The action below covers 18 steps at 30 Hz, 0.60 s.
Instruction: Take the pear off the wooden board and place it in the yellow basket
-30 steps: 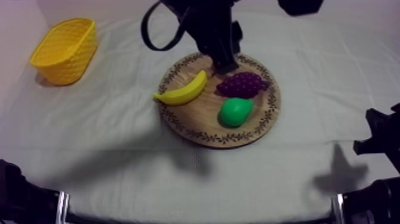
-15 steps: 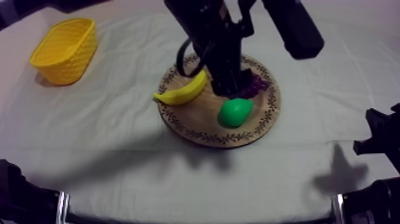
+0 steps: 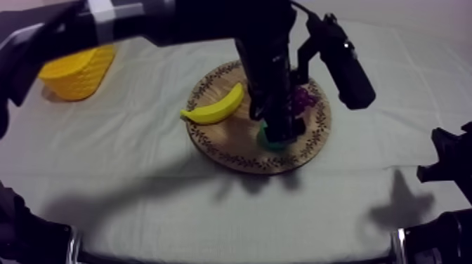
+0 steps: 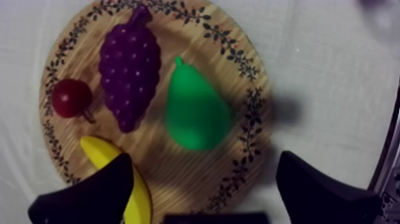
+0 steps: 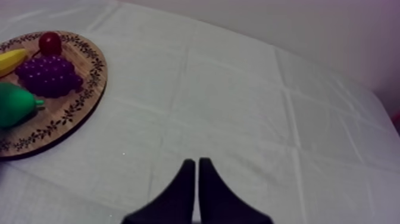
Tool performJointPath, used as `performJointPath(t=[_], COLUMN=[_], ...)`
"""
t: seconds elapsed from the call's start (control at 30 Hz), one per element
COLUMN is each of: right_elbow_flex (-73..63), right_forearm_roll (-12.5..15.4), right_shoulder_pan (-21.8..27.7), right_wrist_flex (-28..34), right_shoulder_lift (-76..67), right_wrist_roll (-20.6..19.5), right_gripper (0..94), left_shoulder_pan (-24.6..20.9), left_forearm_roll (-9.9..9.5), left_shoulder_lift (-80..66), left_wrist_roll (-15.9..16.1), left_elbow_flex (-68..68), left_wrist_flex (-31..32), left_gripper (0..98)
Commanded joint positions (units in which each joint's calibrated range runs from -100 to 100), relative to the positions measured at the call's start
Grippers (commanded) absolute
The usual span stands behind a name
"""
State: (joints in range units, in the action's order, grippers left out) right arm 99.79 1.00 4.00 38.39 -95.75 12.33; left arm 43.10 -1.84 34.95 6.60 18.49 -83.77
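The green pear (image 4: 195, 110) lies on the round wooden board (image 4: 238, 53), beside the purple grapes (image 4: 129, 65). My left gripper (image 4: 205, 190) hovers over the board just short of the pear, open, its two black fingers (image 4: 89, 193) wide apart and holding nothing. From above, the left arm reaches in from the upper left and its gripper (image 3: 281, 130) covers most of the pear (image 3: 269, 144). The yellow basket (image 3: 77, 70) stands at the far left of the table. My right gripper (image 5: 196, 179) rests low at the right, shut as a narrow wedge over bare cloth.
A banana (image 3: 214, 105) lies on the board's left side and a small red fruit (image 4: 71, 98) sits beside the grapes. Open cloth stretches between the board (image 3: 232, 151) and the basket. The right arm (image 3: 449, 165) stays at the table's right edge.
My left arm has come down toward the pear, which it now mostly hides. The right arm has not moved.
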Motion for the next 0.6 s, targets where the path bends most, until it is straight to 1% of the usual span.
performJointPath(t=[0.0, 0.2, 0.37, 0.57], right_elbow_flex=[-0.01, -0.01, -0.01, -0.01], right_forearm_roll=[0.00, 0.00, 0.00, 0.00], right_shoulder_pan=[-0.01, -0.01, -0.01, -0.01], right_wrist_flex=[0.00, 0.00, 0.00, 0.00], right_shoulder_lift=[-0.01, -0.01, -0.01, -0.01], right_wrist_roll=[-0.04, -0.02, -0.04, -0.05], right_gripper=[0.3, 0.3, 0.3, 0.3], left_shoulder_pan=[-0.06, -0.88, -1.27, -1.34], left_forearm_roll=[0.25, 1.58, 2.25, 4.55], left_shoulder_lift=[2.80, 8.86, 12.63, 16.55], left_wrist_roll=[0.27, 1.41, 2.10, 3.13], left_elbow_flex=[0.89, 5.15, 8.35, 12.23], left_wrist_flex=[-0.20, -2.54, -3.87, -6.14], left_gripper=[91.0, 92.7, 94.9, 95.5])
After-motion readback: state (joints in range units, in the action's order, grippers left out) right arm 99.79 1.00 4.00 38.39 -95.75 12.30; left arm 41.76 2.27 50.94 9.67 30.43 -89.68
